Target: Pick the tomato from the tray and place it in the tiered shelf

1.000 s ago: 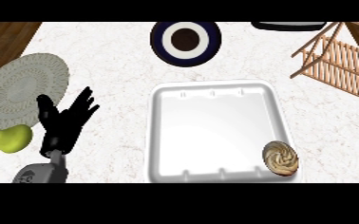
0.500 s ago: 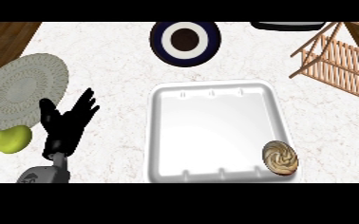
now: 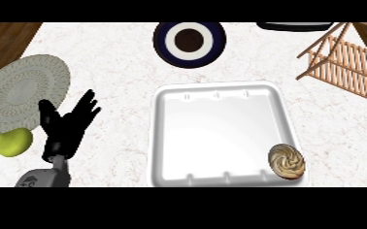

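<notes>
One hand shows — the robot's left hand (image 3: 66, 128), black, at the lower left of the frame on its grey forearm (image 3: 44, 178), which comes in from the lower edge. Its fingers (image 3: 87, 104) are straight and spread, pointing toward the upper right, and they hold nothing; the hand sits over the pale marbled worktop (image 3: 114, 63), just right of a round woven mat (image 3: 28, 92) that fills the left edge. Below that mat, at the far left, lies a yellow-green round fruit (image 3: 14, 142), partly cut off by the edge and close beside the hand without touching it.

A white tray (image 3: 219, 126) with raised rims takes up the middle and lower right of the frame. In its lower right corner rests a small brown swirled object (image 3: 287, 161), against the rim; the rest of the tray's floor is bare white. Nothing in the tray or anywhere else on the worktop can be made out for certain as a tomato, so its place cannot be told.

Above the tray, at the upper middle, stands a dark blue plate (image 3: 189, 42) with a white ring and a dark centre. At the upper right a wooden slatted shelf (image 3: 337, 60) runs off the frame, and a dark rounded object (image 3: 294, 25) shows at the top edge just left of it. The right hand is out of sight.
</notes>
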`<action>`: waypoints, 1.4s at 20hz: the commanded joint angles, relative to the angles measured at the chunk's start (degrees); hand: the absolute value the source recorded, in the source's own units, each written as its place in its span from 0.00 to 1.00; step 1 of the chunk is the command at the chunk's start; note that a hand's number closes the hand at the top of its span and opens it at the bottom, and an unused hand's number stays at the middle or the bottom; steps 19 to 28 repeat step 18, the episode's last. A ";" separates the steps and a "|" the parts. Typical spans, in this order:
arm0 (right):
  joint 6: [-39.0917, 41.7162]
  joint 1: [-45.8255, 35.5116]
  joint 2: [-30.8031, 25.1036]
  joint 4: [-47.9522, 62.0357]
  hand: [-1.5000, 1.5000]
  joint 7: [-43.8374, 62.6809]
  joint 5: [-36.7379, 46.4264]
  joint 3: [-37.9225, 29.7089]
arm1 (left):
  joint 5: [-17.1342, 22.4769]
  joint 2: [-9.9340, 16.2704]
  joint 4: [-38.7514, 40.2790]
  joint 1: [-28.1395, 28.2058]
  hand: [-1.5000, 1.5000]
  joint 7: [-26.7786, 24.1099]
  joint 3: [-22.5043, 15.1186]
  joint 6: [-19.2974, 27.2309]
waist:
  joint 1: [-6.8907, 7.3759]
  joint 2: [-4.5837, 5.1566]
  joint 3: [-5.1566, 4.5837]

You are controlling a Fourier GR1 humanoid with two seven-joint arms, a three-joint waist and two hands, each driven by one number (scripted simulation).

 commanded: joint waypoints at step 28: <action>6.34 20.74 -15.65 7.93 0.00 -1.41 -11.48 -13.75 | -1.23 -1.17 1.02 3.51 0.50 -0.20 -0.09 0.61 | -2.27 0.03 0.19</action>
